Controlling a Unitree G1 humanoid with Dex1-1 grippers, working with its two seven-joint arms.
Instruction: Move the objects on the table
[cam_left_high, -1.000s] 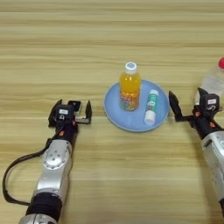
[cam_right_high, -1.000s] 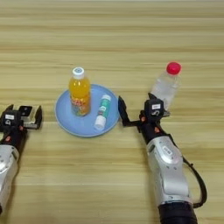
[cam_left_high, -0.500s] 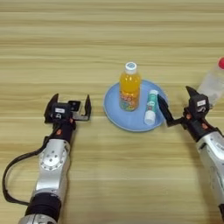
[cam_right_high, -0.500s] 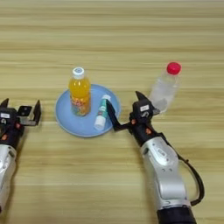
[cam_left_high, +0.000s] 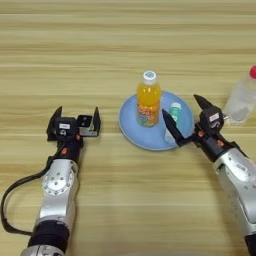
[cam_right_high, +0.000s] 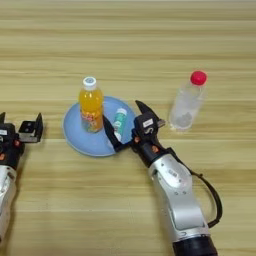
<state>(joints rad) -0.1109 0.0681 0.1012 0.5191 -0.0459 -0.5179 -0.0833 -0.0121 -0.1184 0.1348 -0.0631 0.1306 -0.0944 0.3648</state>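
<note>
Right tool (cam_left_high: 183, 118) spread wide over the light-blue plate (cam_left_high: 131, 128), flanking the white-and-green tube (cam_left_high: 173, 112).

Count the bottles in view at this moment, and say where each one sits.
2. The orange-juice bottle stands upright on the light-blue plate, left of the white-and-green tube. The clear bottle with a red cap stands on the bare table, right of the plate. None looks hidden.
</note>
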